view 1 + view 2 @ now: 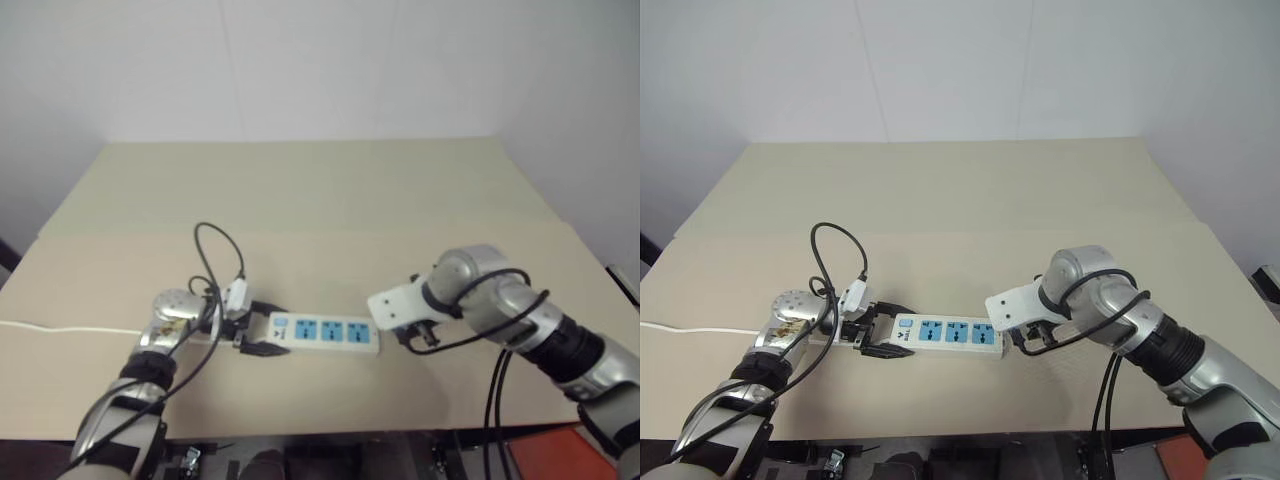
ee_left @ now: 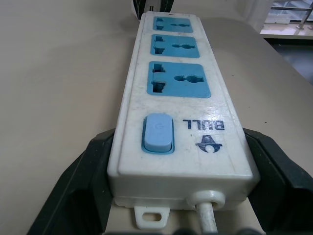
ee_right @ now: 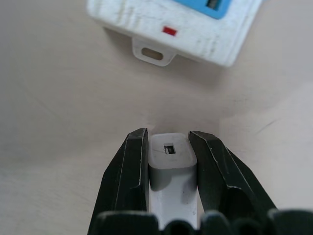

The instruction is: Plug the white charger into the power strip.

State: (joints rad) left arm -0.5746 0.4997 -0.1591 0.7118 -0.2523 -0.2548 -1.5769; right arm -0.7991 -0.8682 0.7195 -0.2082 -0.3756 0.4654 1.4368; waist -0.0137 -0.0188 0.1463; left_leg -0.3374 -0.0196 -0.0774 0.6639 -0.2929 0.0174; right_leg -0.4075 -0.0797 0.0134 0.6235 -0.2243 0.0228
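Left pincer [image 1: 878, 333] clamps the switch end of the power strip [image 1: 945, 335], likely pinning it to the worktop [image 1: 960, 190] against insertion force. Right pincer [image 3: 168, 147] is closed on the white charger [image 3: 171, 156], just beside the strip's far end, not yet over a socket.

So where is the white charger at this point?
In the right wrist view the white charger sits between the right end effector's two black fingers, on the tan table, just off the power strip's end away from the switch.
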